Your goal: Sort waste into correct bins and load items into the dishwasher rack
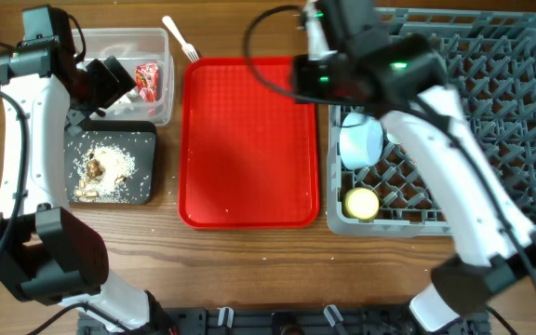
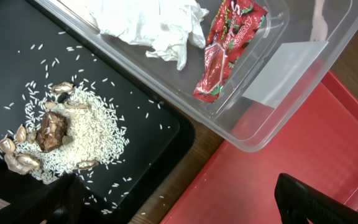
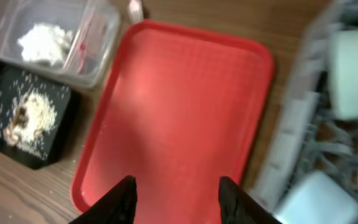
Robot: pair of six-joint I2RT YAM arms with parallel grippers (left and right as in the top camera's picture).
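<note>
Looking down from overhead takes in more than either wrist camera: the whole grey rack (image 1: 510,65) on the right, one yellow cup (image 1: 361,202) in its near left corner, one pale blue bowl (image 1: 361,140) just behind that, and one white fork (image 1: 181,37) lying on the table (image 1: 249,256) beyond the red tray (image 1: 249,140). The left wrist view alone gives detail: one crumpled napkin (image 2: 148,22) and one red printed wrapper (image 2: 225,53) side by side in the clear tub (image 2: 291,93), and beside the tub the black tray (image 2: 148,124) holding one heap of rice (image 2: 86,134) with brown scraps (image 2: 51,130) on it. The right wrist view is blurred and shows mostly the red tray from above. The left arm rises along the table's left edge and bends over, so the left gripper (image 2: 176,186) hangs over the border of tub and black tray, fingers spread wide with nothing between them. The right arm reaches diagonally across the rack to its far left corner; the right gripper (image 3: 178,199) points down over the red tray, fingers apart and empty.
</note>
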